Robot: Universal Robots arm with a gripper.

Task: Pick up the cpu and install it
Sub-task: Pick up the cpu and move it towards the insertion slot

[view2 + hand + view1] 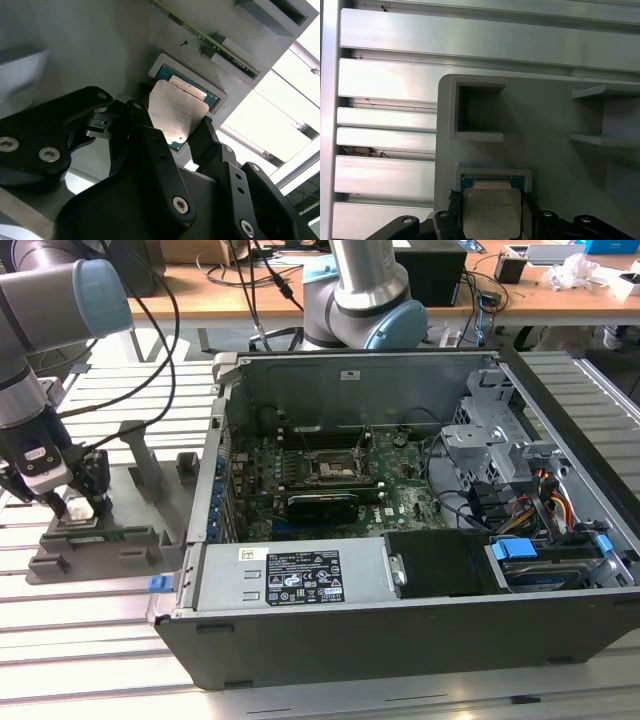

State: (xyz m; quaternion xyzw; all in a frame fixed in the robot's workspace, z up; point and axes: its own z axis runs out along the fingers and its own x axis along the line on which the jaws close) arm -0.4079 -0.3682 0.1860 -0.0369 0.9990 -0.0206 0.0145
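Observation:
The cpu (177, 112), a silver-topped square chip with a greenish rim, lies in a recess of the grey holder tray (100, 552) at the exterior view's left. My gripper (80, 508) stands straight over it. In both wrist views the two black fingers (142, 125) press against opposite edges of the cpu (491, 212), so the gripper (172, 120) is shut on it while the chip still sits in its recess. The dark motherboard socket (333, 468) lies inside the open computer case (300, 580), well to the exterior view's right of the gripper.
The holder tray has upright posts (140, 455) and a square pocket (479, 114) next to the cpu's recess. The case's metal wall (210, 470) stands between tray and motherboard. A second robot arm (355, 290) stands behind the case. Everything rests on a slatted aluminium table (90, 660).

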